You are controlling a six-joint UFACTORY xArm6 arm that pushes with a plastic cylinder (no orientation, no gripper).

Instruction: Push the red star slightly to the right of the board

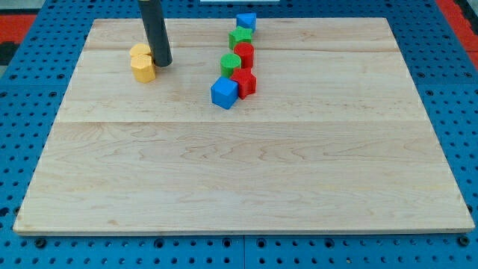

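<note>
1. Nearest the view's bottom lies a strip of blue speckled surface, then the bare wooden board (246, 179); no writing or label can be read anywhere on it or on the blocks.
2. Blue cube (224, 93) touches the red star (244, 83), which sits just right of it, near the board's upper middle.
3. Above them run a green cylinder (231, 63), a red cylinder (244, 54), a green star (240, 36) and a blue block (246, 21) whose shape is hard to make out.
4. My tip (163, 63) rests against the right side of two yellow blocks (141, 63), well left of the red star; the rod's upper part is cut off, and it carries no jaws.
</note>
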